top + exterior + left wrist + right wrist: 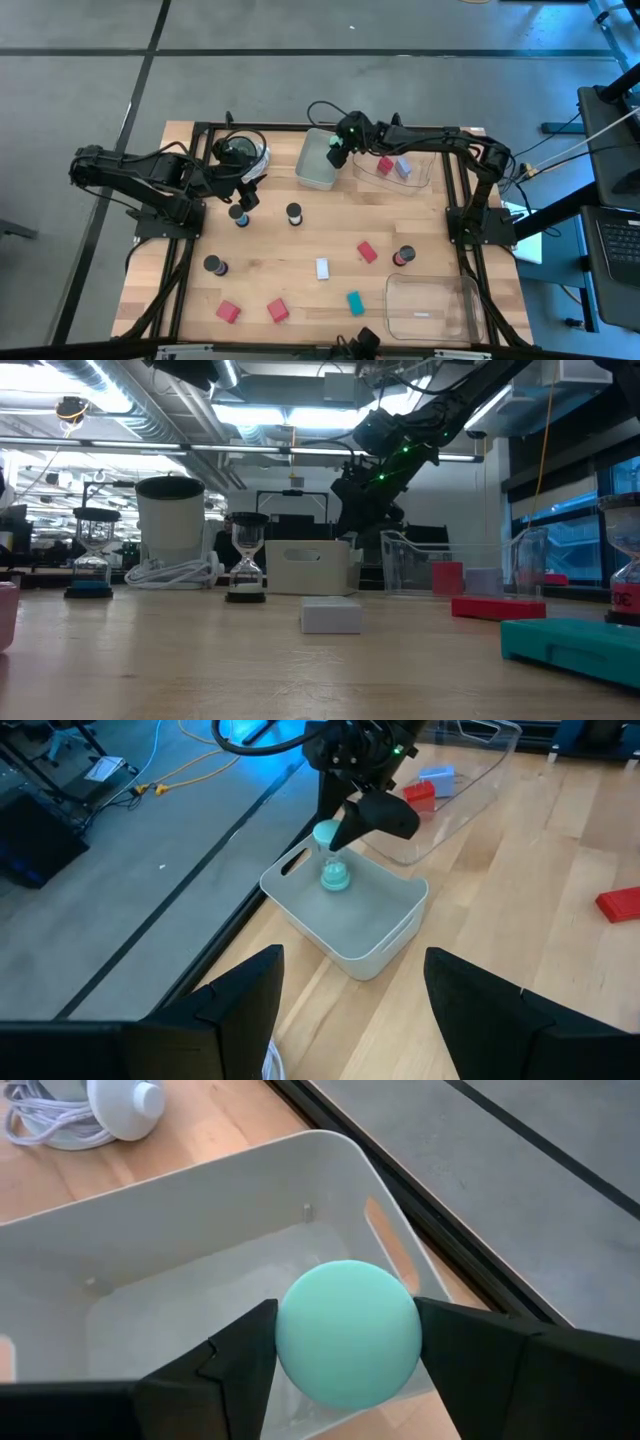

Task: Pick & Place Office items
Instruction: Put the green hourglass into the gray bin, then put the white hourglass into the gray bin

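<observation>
From up here I have the right claw (337, 152) out over the white bin (316, 160) at about twelve o'clock on the worktop (300, 260), clenched on a mint-green hourglass (333, 870). My right wrist camera shows its round green end cap (347, 1332) pinched between both fingers (235, 1355), with the bin's pale floor right under it. From the left wrist camera the hourglass hangs upright inside the bin's walls; I cannot tell whether its base touches the floor.

The left claw (244, 195) sits at about ten o'clock, its fingers (245, 995) spread and released, nothing between them. A dark hourglass (239, 214) stands just beside it, and another (293, 213) stands a little toward the centre.

Just at three o'clock from the bin is a clear tray (395, 168) holding a red block (384, 165) and a lavender block (403, 167). Near the middle of the worktop I see a second red block (367, 251), a white block (322, 268) and an hourglass with a red base (403, 256). Toward six o'clock lie a teal block (354, 301) and two further red blocks (277, 311) (228, 312), with one more dark hourglass (214, 265) at eight o'clock. A second clear tray (430, 305) sits at about five o'clock.
</observation>
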